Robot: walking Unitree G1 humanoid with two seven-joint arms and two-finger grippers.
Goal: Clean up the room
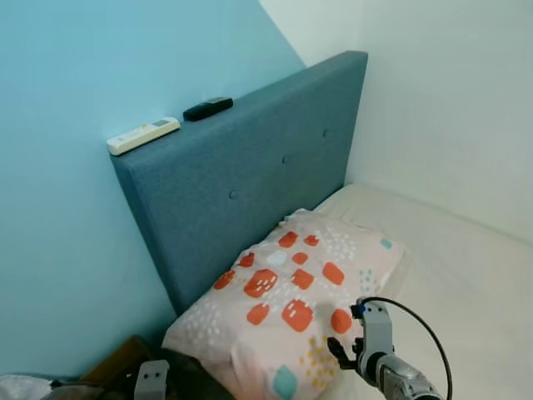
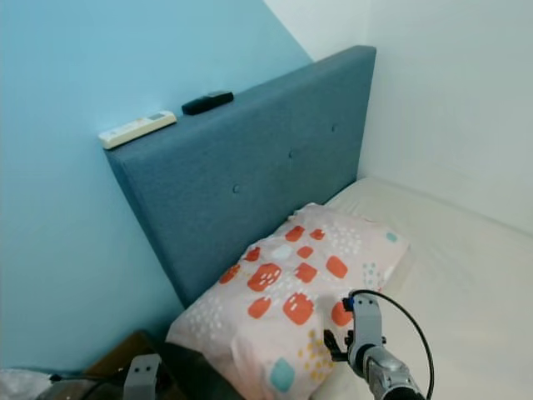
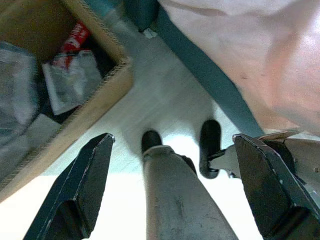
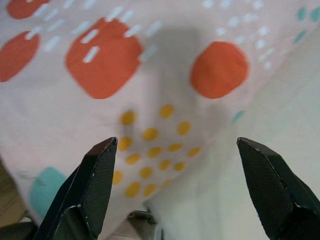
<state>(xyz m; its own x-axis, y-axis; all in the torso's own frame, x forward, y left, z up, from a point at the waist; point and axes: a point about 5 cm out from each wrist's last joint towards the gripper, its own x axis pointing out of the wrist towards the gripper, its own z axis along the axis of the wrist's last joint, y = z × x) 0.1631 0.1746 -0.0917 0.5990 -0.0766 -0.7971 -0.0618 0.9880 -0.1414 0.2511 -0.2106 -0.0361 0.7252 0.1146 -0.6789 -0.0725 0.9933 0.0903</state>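
Reaching over the bed, the right hand [image 4: 175,192] hovers just above the near right edge of the soft pale pink pillow printed with orange blotches and yellow dots [image 1: 291,292], its two black fingers [image 4: 95,185] spread wide and holding nothing. The step in hand looks like tidying the bed, with the pillow as the likely target. It lies at the head of the cream mattress [image 1: 466,275], its far end leaning against the blue-grey upholstered headboard [image 1: 250,167], and its near left corner hangs over the bed's edge. The next move probably calls for lowering the fingers onto the pillow's edge and pinching a fold of the loose fabric, which will crumple easily. The left hand [image 3: 170,195] hangs low at the left beside the bed, released and empty, over the pale floor next to an open cardboard box of wrappers [image 3: 60,80]. A white remote control [image 1: 143,135] and a black remote control [image 1: 207,108] rest on top of the headboard, well apart from both hands.
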